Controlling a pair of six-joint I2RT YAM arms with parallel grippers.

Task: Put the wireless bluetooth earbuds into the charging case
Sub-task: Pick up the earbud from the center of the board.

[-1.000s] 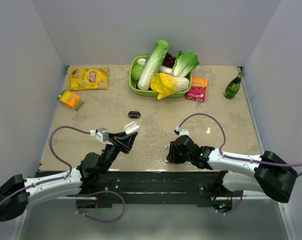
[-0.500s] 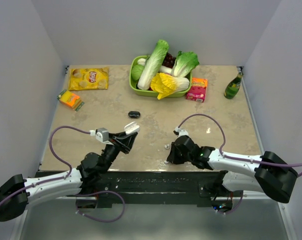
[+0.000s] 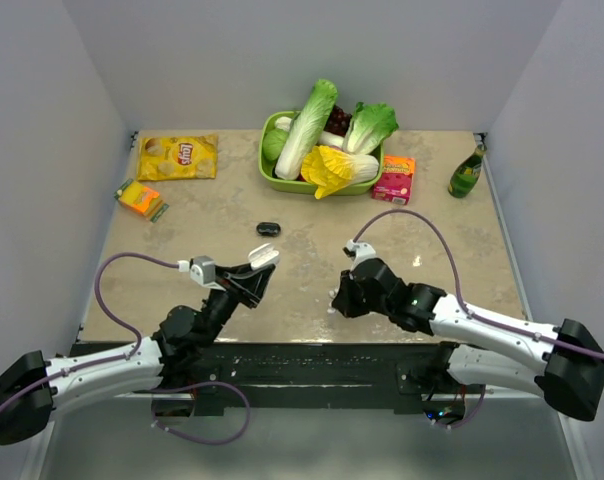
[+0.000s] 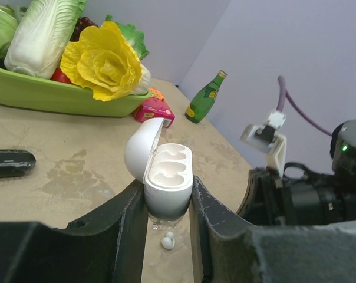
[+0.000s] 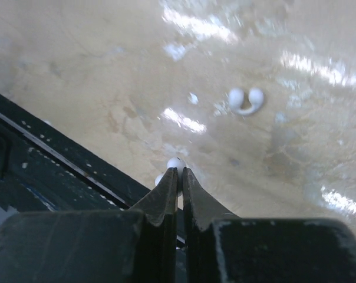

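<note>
The left tool point(image 4: 167, 197) pinches the small shiny white plastic oval case point(image 4: 166, 174), lid open. The right tool point(image 5: 178, 174) pinches a tiny white earbud point(image 5: 176, 162). Probably light and slippery; hold its round head gently.

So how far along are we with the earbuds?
Done: the case is open, held up in the left end effector, both sockets empty. In hand: the right end effector pinches one earbud. Left: seat it, then fetch the second earbud off the table.
</note>
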